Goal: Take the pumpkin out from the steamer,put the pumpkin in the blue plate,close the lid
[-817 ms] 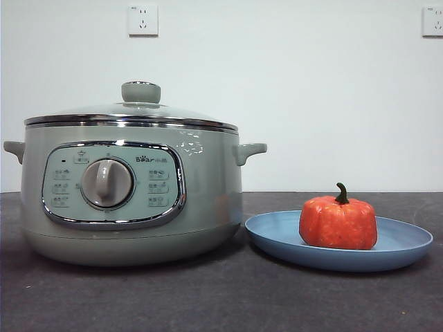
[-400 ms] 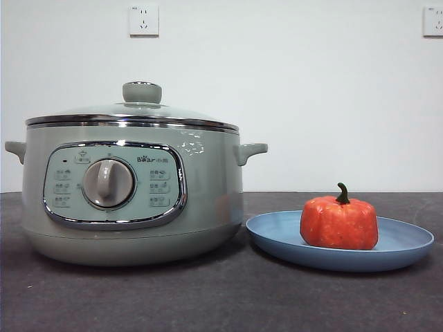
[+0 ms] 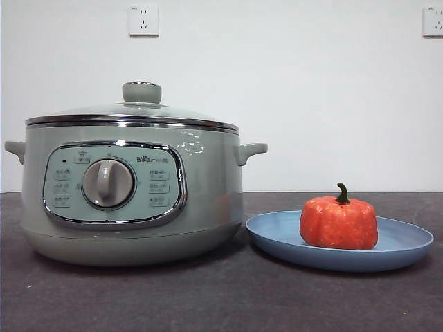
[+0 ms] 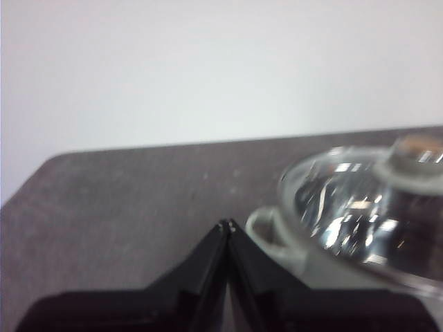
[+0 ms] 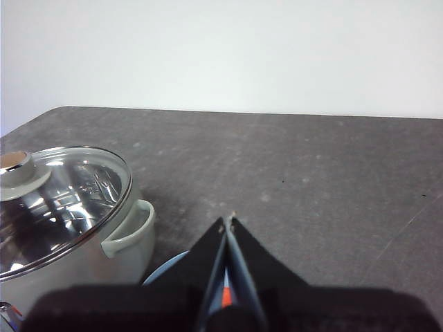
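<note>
The sage-green steamer (image 3: 131, 190) stands at the left of the front view with the glass lid (image 3: 135, 111) seated on it, knob up. The orange pumpkin (image 3: 338, 223) sits upright on the blue plate (image 3: 408, 243) to the steamer's right. My left gripper (image 4: 227, 225) is shut and empty, raised beside the steamer (image 4: 277, 238) and its lid (image 4: 367, 211). My right gripper (image 5: 229, 221) is shut and empty, high above the plate (image 5: 166, 270), with the steamer's lid (image 5: 62, 197) off to one side. A sliver of the pumpkin (image 5: 225, 297) shows between the jaws. Neither gripper appears in the front view.
The dark grey table (image 3: 228, 297) runs to a white wall with two wall sockets (image 3: 143, 19). The steamer's side handle (image 3: 250, 150) reaches toward the plate, with a small gap between them.
</note>
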Robot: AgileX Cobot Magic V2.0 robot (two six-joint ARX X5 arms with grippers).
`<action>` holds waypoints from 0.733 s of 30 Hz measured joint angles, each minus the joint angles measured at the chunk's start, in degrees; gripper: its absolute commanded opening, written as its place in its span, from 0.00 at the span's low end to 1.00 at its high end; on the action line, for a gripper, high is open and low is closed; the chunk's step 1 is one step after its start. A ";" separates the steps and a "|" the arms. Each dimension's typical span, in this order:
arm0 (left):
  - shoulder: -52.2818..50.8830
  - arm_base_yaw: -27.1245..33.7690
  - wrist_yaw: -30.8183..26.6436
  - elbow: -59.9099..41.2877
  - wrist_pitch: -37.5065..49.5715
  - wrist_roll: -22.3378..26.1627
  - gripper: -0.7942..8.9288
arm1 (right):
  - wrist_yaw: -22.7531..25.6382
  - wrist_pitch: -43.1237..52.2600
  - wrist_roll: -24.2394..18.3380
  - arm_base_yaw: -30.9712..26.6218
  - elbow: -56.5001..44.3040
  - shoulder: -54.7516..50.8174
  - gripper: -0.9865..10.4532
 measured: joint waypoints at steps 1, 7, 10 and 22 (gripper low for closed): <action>-0.52 0.26 0.00 -2.08 0.87 0.02 0.08 | 0.00 0.00 0.00 0.00 0.00 0.00 0.09; -0.74 0.50 0.02 -12.00 4.92 0.02 0.08 | 0.00 -0.39 0.00 0.00 0.00 0.00 0.09; -0.74 0.50 0.02 -13.53 5.03 0.00 0.08 | 0.00 -0.39 0.00 0.00 0.00 0.00 0.09; -0.81 0.61 0.02 -14.01 5.18 -0.20 0.08 | 0.00 -0.44 0.00 0.00 0.00 0.00 0.09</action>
